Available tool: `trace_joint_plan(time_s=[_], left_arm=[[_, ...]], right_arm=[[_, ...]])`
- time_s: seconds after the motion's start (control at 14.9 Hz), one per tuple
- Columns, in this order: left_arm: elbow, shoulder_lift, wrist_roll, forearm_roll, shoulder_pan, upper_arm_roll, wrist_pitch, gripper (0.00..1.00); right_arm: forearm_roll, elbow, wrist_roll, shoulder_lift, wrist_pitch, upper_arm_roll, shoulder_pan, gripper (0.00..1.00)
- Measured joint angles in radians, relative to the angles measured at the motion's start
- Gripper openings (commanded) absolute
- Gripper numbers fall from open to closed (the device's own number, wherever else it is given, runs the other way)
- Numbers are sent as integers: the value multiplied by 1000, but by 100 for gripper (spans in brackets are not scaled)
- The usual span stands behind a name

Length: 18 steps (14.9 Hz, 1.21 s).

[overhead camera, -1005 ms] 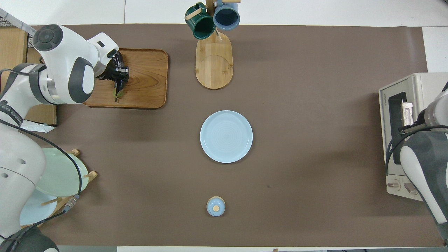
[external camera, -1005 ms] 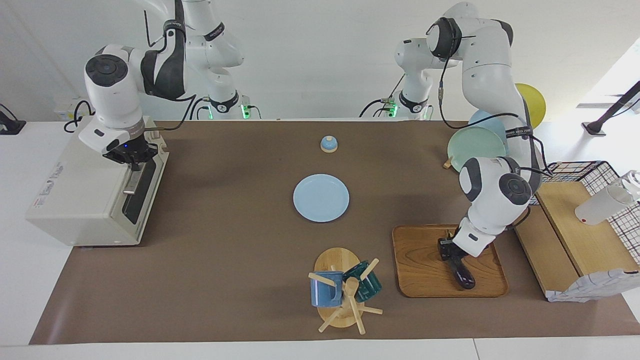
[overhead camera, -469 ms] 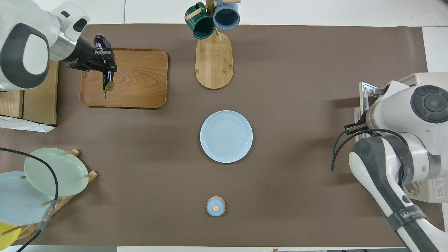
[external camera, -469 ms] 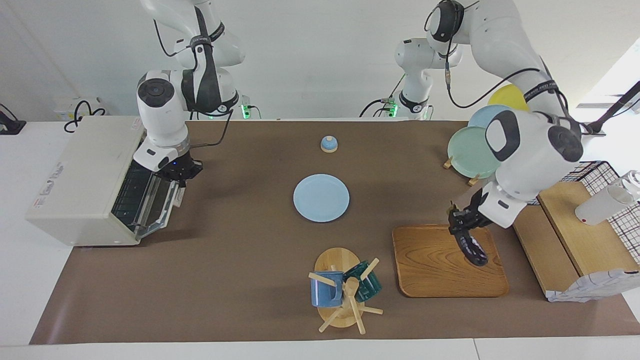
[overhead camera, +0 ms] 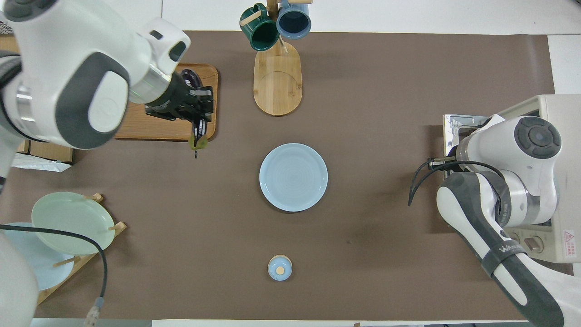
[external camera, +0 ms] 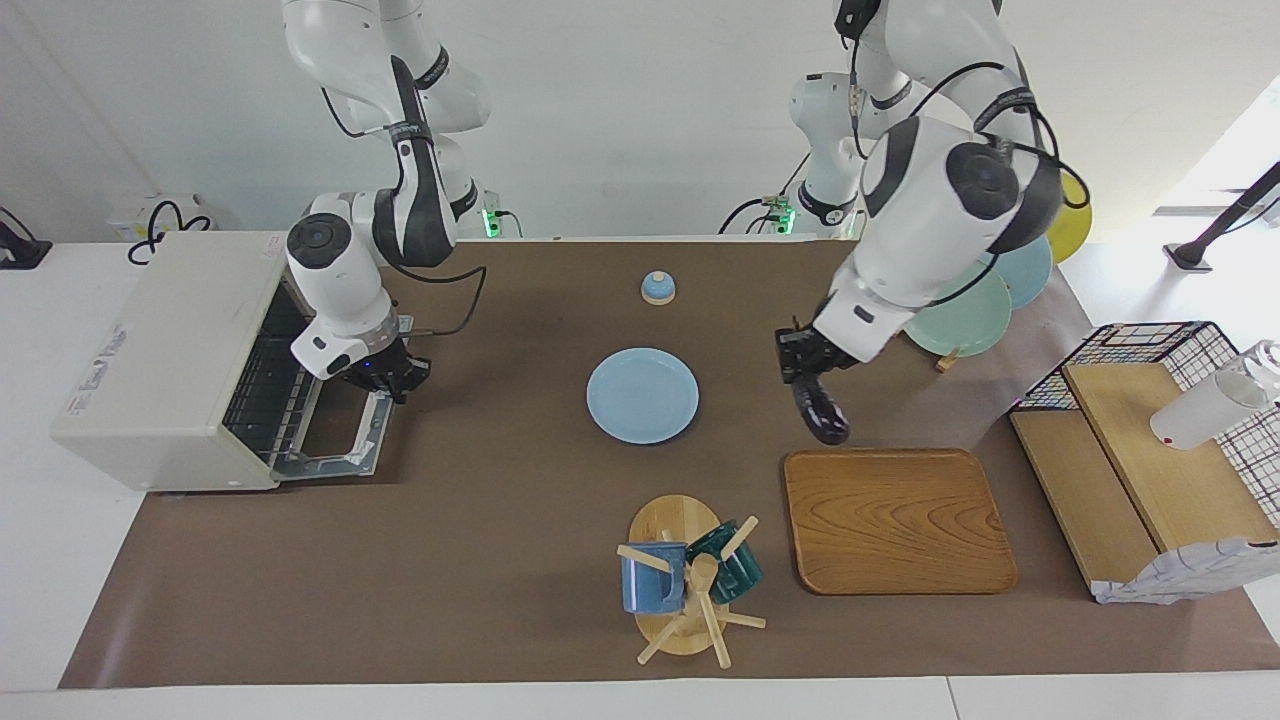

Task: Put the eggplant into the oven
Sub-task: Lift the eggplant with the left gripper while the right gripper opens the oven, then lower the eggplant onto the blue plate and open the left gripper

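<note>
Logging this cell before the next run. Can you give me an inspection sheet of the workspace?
Surface: brown mat on white table.
Job's things: eggplant held in the air; oven door down, rack showing; blue plate.
Clutter: wooden tray, mug tree, plate rack, small bell, wire basket.
Grippers: left gripper shut on eggplant; right gripper at oven door.
Cables: along both arms.
Surroundings: white wall.

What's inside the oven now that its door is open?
Inside the oven only a wire rack shows, with nothing on the part in view. The oven's deeper inside is hidden by its own body.
</note>
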Motion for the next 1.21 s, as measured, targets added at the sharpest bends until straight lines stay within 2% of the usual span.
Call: trace_joint_plan(time_s=[0.27,0.4,0.6,0.8,0.87,0.94,1.01,1.07,1.14,1.21], left_arm=[[-268,-22,-75,-1,-171,-4,331,0],[-349,5,-105,-1,-243,-3,447,0],[-370,67,-112,-1,-282,-1,533,0],[-370,78,-112,-1,-282,5,540,0],[-370,78,-112,-1,-283,5,540,0],[-372,78,-112,-1,-285,5,540,0],[-375,78,-112,-1,-288,5,540,0],[-378,78,-112,-1,-289,5,541,11],[-380,78,-111,-1,-290,5,543,99],[-381,78,-109,-1,-290,5,543,100]], right_arm=[[10,-4,21,54,35,0,0,0],[16,-4,24,53,31,0,0,0],[92,-3,25,52,7,-1,7,0],[125,40,29,44,-55,1,31,0],[126,62,31,40,-74,3,36,7],[126,82,31,36,-88,5,39,36],[126,102,31,32,-108,10,42,53],[126,124,31,29,-139,13,45,68],[126,154,31,28,-179,14,50,70],[126,187,31,28,-218,15,57,75]])
